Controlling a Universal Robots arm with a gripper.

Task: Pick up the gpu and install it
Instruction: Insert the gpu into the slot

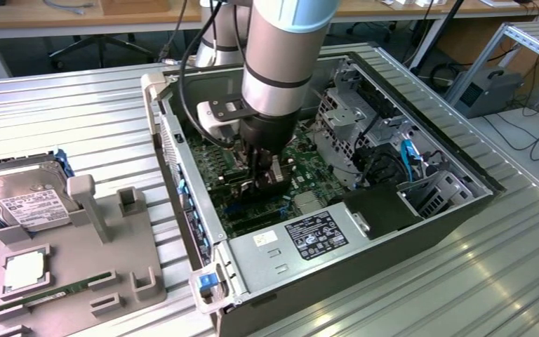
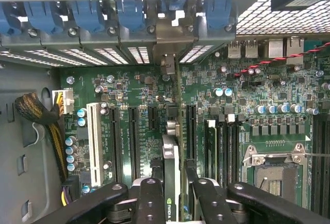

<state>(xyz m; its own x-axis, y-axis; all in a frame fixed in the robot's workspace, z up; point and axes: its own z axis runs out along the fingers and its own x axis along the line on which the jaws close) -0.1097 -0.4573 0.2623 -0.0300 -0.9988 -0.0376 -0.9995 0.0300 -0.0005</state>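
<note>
I have the claw (image 2: 172,193) clamped on the gpu (image 2: 171,157), edge-on above the motherboard (image 2: 247,95); seating needs slot alignment.

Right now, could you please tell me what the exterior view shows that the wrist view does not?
Exterior view alone: the hard drive and a grey holder on the table outside the open computer case, and the arm reaching down into it.

Wrist view alone: the white slot, the empty processor socket and the blue rear latches.

Both: the end effector closed on the gpu, held edge-on above the green motherboard.
</note>
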